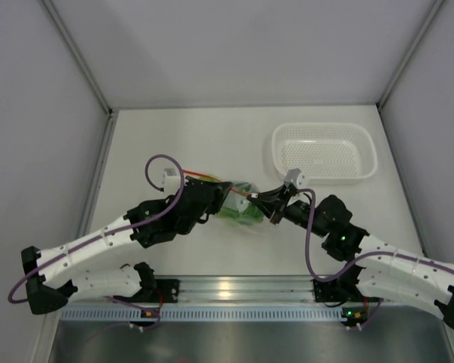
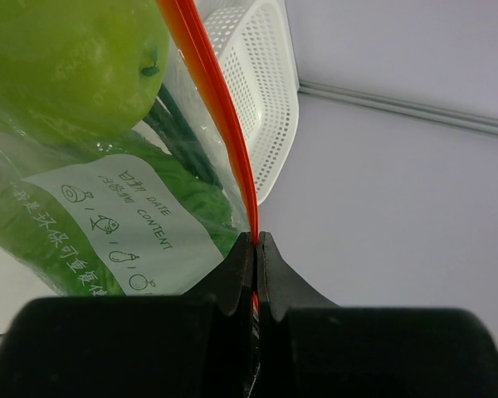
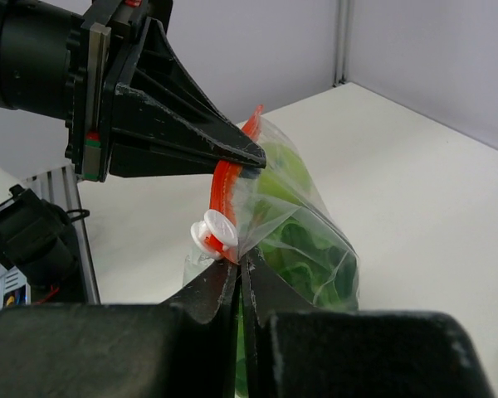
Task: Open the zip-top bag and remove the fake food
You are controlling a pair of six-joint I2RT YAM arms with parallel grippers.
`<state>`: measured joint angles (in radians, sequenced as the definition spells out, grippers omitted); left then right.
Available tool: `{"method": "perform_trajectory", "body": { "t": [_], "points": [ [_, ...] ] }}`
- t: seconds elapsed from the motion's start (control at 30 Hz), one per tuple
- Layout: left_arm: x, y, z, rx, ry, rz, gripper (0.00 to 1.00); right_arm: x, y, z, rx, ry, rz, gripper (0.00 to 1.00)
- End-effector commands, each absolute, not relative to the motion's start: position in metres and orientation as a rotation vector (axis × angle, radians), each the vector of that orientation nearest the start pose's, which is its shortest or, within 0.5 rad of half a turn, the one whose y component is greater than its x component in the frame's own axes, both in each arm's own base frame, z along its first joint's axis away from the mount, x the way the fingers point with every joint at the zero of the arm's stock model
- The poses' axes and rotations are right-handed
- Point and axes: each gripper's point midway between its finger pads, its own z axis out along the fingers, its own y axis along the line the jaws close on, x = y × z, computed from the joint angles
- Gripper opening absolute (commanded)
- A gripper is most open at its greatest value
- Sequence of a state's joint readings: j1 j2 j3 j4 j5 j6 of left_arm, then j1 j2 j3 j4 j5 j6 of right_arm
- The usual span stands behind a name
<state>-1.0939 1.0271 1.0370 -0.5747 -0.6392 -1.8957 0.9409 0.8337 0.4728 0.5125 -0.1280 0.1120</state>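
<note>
The zip-top bag (image 1: 240,204) is stretched between both arms at mid-frame in the overhead view, with the lime-green fruit (image 2: 66,58) and lettuce (image 3: 303,236) inside. The left gripper (image 2: 256,242) is pinched tight on its orange zip strip (image 2: 220,108). The right gripper (image 3: 239,259) is clamped on the bag's edge by the white slider (image 3: 212,232). A white basket (image 1: 325,151) sits at the upper right.

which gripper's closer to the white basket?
Right. The right gripper is just near-left of the basket, pinching the bag; left gripper pinches its other side, farther left.
</note>
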Motion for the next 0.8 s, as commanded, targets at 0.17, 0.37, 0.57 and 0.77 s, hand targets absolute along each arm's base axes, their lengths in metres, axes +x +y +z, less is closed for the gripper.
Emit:
{"method": "perform_trajectory", "body": {
  "t": [0.17, 0.37, 0.57, 0.77],
  "points": [
    [0.228, -0.267, 0.307, -1.143, 1.804, -1.177, 0.01, 0.174, 0.291, 0.313, -0.708, 1.258, 0.954, 0.00],
    [0.231, -0.270, 0.315, -0.956, 1.842, -1.083, 0.57, 0.187, 0.295, 0.291, -0.740, 1.439, 0.879, 0.00],
    [0.228, -0.257, 0.338, -0.735, 1.819, -1.018, 0.85, 0.191, 0.291, 0.288, -0.731, 1.559, 0.842, 0.00],
    [0.222, -0.260, 0.390, -0.231, 1.706, -0.945, 0.98, 0.186, 0.287, 0.303, -0.746, 1.592, 0.841, 0.00]
  ]
}}
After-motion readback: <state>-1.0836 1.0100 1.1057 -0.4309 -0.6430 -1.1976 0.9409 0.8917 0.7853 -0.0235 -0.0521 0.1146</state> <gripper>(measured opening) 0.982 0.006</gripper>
